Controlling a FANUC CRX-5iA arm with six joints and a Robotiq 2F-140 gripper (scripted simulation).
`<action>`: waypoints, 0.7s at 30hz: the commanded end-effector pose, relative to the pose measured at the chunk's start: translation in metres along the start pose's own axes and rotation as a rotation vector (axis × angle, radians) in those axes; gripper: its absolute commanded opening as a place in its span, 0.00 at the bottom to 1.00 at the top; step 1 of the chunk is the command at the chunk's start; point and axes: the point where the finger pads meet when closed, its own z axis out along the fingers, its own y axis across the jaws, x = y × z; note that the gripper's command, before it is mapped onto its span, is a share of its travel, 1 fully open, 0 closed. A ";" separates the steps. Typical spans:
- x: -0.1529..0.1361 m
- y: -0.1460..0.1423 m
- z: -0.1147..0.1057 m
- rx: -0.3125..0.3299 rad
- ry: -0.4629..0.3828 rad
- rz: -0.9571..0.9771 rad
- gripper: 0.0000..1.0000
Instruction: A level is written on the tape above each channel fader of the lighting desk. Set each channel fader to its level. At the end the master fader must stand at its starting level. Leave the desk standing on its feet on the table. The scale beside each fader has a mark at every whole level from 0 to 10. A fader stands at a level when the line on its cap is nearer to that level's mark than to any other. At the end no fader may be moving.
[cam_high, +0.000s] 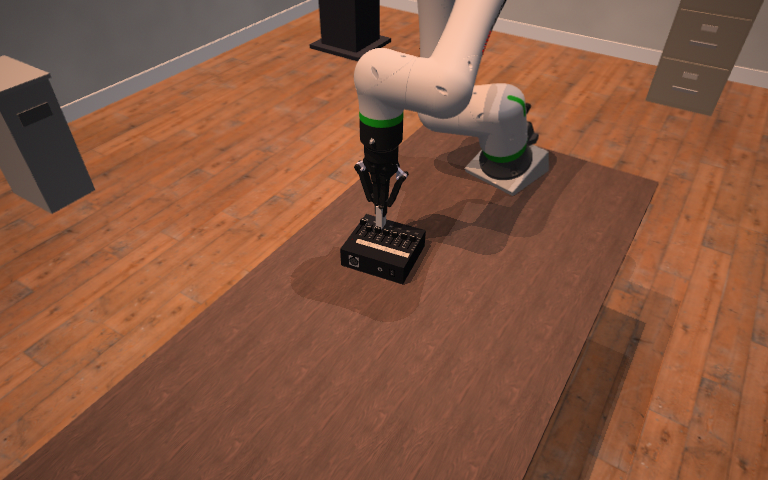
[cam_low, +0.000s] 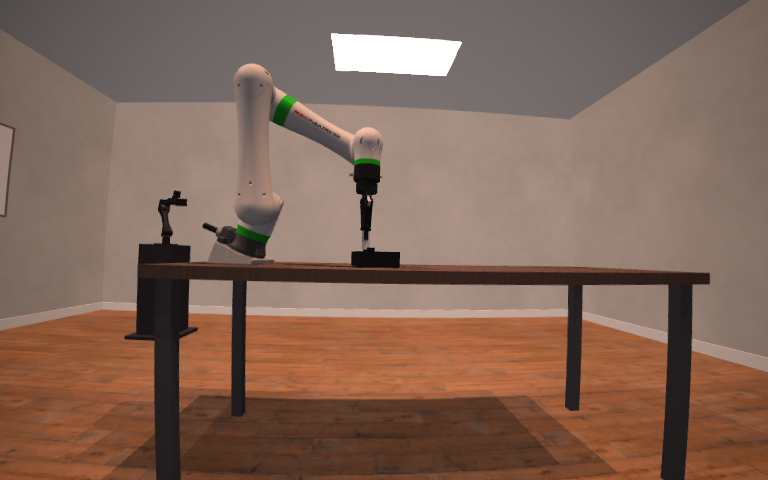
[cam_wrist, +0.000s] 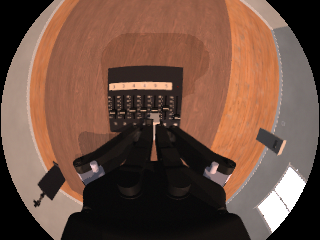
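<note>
The lighting desk (cam_high: 383, 250) is a small black box standing flat on the table, with a row of small faders and a pale tape strip (cam_high: 381, 247) across its top. It also shows in the side view (cam_low: 375, 258) and in the wrist view (cam_wrist: 146, 102). My gripper (cam_high: 380, 221) points straight down with its fingers closed on a small pale grey piece that sticks out past their tips. The piece reaches down to the faders a little left of the desk's middle in the top view. In the wrist view the piece sits on the fader row right of the middle. The writing on the tape is too small to read.
The arm's base (cam_high: 508, 164) stands on the table behind the desk. A grey cabinet (cam_high: 33, 133) and a filing cabinet (cam_high: 702, 50) stand on the floor away from the table. A black pedestal (cam_low: 163, 283) stands past the table's end.
</note>
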 end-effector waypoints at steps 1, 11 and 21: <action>0.001 0.000 0.000 0.000 0.000 0.000 0.00; 0.007 0.000 0.000 0.000 0.000 0.000 0.00; 0.012 0.000 0.000 0.000 0.000 0.000 0.00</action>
